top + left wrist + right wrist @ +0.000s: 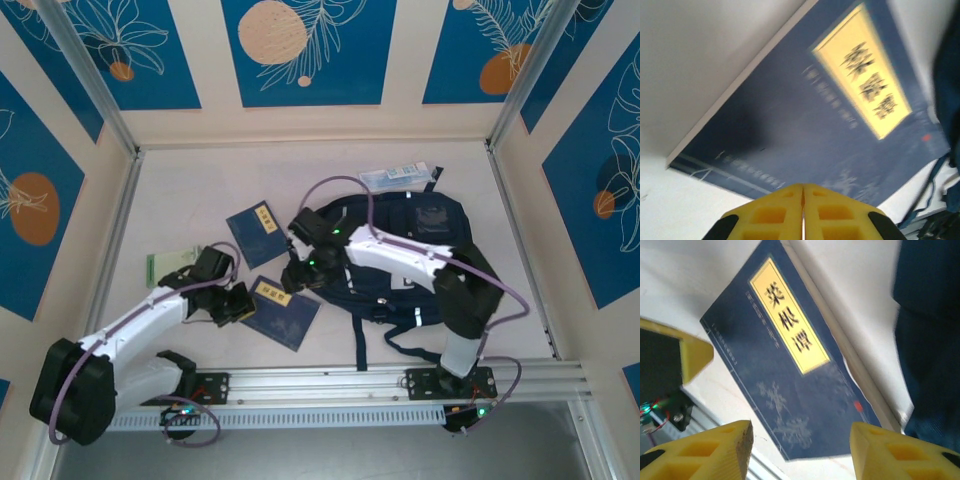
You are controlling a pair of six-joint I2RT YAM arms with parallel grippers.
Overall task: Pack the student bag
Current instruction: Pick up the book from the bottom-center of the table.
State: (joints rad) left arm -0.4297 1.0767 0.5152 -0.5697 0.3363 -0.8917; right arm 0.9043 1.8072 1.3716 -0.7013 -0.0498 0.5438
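Observation:
The student bag (425, 245), a big navy backpack, lies flat at the middle right of the table, straps trailing toward the front rail. A flat navy booklet with a yellow label (285, 312) lies just left of it. My left gripper (240, 305) is at the booklet's left edge; in the left wrist view the yellow fingers (785, 210) are pressed together, shut, with the cover (805, 125) just beyond their tips and nothing seen between them. My right gripper (300, 272) hovers over the same booklet (790, 370), open and holding nothing (800, 440). The bag's fabric (930, 340) is to its right.
A second navy booklet (257, 232) lies farther back. There is a green item (168, 266) at the left and a clear packet (398, 177) behind the bag. A metal rail (350, 380) runs along the near edge. Walls enclose the table on three sides.

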